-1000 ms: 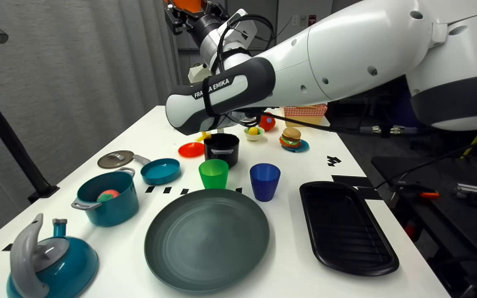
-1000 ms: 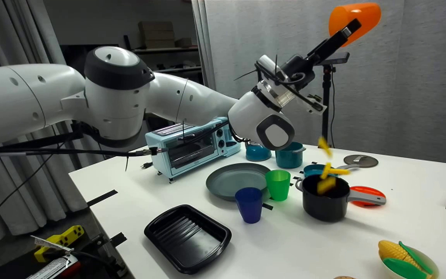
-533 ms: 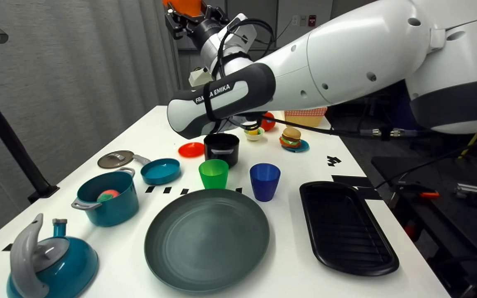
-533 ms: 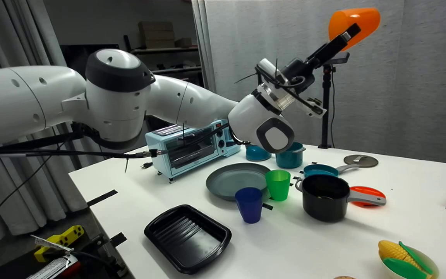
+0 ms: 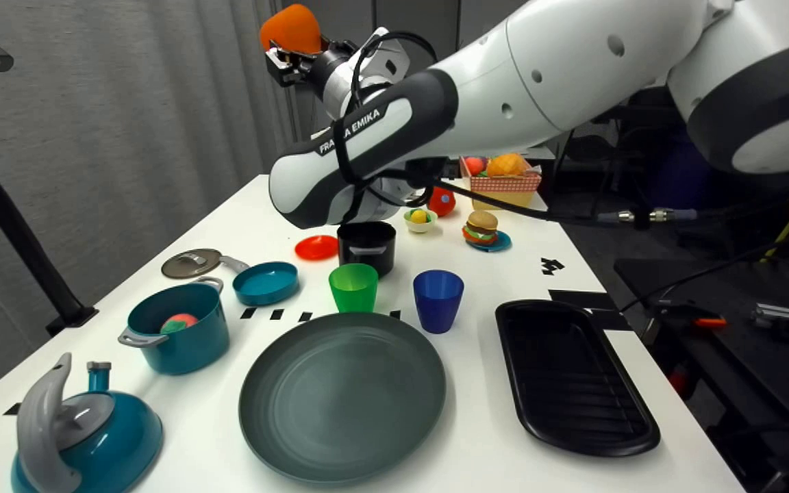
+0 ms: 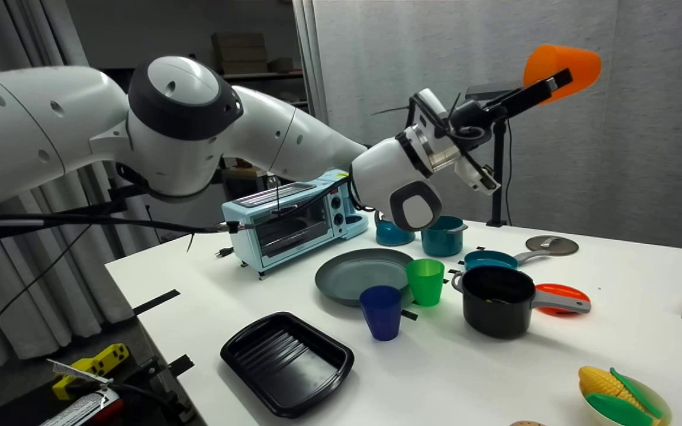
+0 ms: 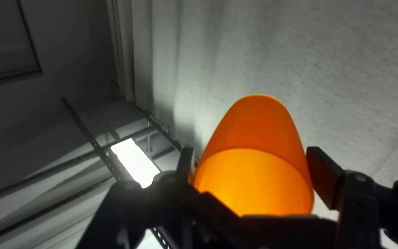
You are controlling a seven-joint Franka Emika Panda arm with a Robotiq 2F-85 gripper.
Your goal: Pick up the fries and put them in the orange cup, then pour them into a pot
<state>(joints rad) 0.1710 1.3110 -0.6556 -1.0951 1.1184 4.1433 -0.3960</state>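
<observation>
My gripper (image 7: 254, 166) is shut on the orange cup (image 7: 257, 121), one finger on each side. The cup is held high, lying tilted with its mouth toward the wrist; no fries show in the visible part of its inside. In both exterior views the cup (image 5: 290, 29) (image 6: 569, 68) is well above the table, against the curtain. The black pot (image 6: 498, 319) stands on the table, below and left of the cup in that view; it also shows (image 5: 367, 257) partly behind the green cup. A speck of yellow fries (image 6: 498, 302) shows inside the pot; the rest is hidden by its wall.
The green cup (image 6: 425, 283) and blue cup (image 6: 381, 313) stand near the pot. A red plate (image 6: 563, 296) lies behind its handle. A grey plate (image 5: 343, 397), black tray (image 5: 576, 376), teal pot (image 5: 182, 329), teal pan (image 5: 266, 283) and toaster oven (image 6: 293, 222) are around.
One second ago yellow fries were falling into the black pot; half a second ago they were in it. Since then the gripper and cup have come down and moved slightly outward.
</observation>
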